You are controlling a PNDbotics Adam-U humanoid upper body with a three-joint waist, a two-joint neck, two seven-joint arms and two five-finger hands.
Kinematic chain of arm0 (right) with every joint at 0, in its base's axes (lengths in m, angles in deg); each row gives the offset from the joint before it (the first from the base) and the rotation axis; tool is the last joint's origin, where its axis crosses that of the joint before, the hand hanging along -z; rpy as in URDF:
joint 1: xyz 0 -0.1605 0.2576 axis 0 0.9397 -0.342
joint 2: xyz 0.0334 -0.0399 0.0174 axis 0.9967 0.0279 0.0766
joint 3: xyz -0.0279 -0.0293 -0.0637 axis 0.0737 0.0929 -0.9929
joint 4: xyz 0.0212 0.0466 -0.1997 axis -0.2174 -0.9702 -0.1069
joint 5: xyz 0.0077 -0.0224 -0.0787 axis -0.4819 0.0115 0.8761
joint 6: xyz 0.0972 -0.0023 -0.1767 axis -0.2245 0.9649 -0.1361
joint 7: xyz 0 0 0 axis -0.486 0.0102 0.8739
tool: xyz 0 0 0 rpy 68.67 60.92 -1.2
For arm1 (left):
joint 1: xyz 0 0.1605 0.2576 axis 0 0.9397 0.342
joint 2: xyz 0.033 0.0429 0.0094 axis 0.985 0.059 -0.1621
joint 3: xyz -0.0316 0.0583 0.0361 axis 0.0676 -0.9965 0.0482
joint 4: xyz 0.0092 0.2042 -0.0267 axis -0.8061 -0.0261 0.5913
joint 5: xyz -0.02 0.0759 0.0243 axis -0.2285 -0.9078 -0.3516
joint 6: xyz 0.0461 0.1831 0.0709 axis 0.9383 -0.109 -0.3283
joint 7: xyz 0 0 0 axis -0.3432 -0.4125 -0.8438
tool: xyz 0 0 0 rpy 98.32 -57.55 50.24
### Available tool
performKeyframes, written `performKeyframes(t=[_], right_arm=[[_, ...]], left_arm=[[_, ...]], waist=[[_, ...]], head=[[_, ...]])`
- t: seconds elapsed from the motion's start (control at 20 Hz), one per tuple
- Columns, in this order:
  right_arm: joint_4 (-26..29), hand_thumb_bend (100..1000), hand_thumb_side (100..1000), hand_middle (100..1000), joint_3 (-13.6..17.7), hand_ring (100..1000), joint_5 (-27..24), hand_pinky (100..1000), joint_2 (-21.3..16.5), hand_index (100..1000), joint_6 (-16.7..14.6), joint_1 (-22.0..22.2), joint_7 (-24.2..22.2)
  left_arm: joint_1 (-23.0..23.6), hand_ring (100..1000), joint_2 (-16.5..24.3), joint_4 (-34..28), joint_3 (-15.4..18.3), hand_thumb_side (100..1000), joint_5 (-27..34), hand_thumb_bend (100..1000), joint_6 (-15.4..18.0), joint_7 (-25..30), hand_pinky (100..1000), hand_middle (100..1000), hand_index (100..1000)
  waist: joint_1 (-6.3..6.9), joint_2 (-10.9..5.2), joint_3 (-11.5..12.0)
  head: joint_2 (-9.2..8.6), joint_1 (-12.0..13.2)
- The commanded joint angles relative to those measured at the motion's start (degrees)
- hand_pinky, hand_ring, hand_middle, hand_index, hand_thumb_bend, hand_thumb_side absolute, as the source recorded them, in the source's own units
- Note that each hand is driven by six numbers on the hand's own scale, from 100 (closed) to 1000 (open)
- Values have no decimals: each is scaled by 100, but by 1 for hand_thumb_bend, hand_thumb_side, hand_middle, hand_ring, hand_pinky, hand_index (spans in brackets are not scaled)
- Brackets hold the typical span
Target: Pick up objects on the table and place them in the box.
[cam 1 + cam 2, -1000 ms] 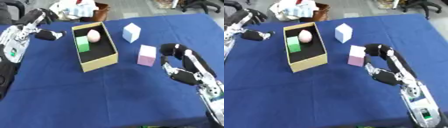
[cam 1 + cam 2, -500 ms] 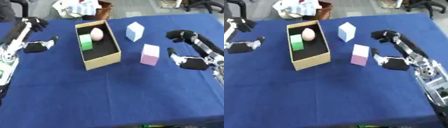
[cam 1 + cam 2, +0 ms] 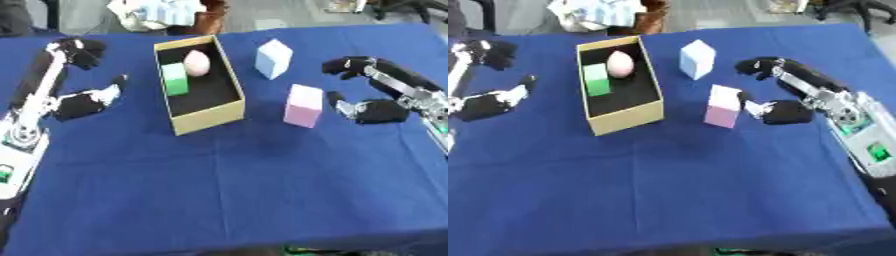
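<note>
The right hand point(image 3: 785, 107) has its fingers point(image 3: 756, 65) spread wide, thumb low, holding nothing, just beside the pink block point(image 3: 723, 105), which stands on the blue worktop point(image 3: 710, 180) right of the box point(image 3: 626, 122). The block looks light and rigid with flat, smooth faces; taking it across two opposite sides near the middle seems safest. The left hand point(image 3: 74, 102) hovers open, well apart.

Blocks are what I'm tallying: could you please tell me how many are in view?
3. A green block lies inside the box beside a pink egg shape; a pale blue block and a pink block sit on the table right of it.
</note>
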Motion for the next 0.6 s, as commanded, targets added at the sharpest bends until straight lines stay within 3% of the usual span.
performKeyframes(t=[0.05, 0.3, 0.6], right_arm=[[-289, 196, 581, 832, 1, 873, 295, 825, -20, 914, -146, -245, -145], [-540, 275, 621, 828, -17, 867, 784, 821, 132, 905, -392, -447, -217], [-688, 294, 656, 831, 18, 869, 1411, 821, 302, 906, -617, -539, -128]], left_arm=[[65, 618, 46, -468, 79, 426, 296, 434, -272, 144, 635, 610, 763], [151, 618, 68, -697, 126, 435, 786, 433, -673, 335, 635, 609, 764], [180, 617, 148, -654, 177, 449, 1414, 400, -789, 467, 635, 609, 767]], waist=[[-61, -98, 17], [-75, -104, 65], [-96, -109, 117]], head=[[30, -32], [30, -46], [30, -60]])
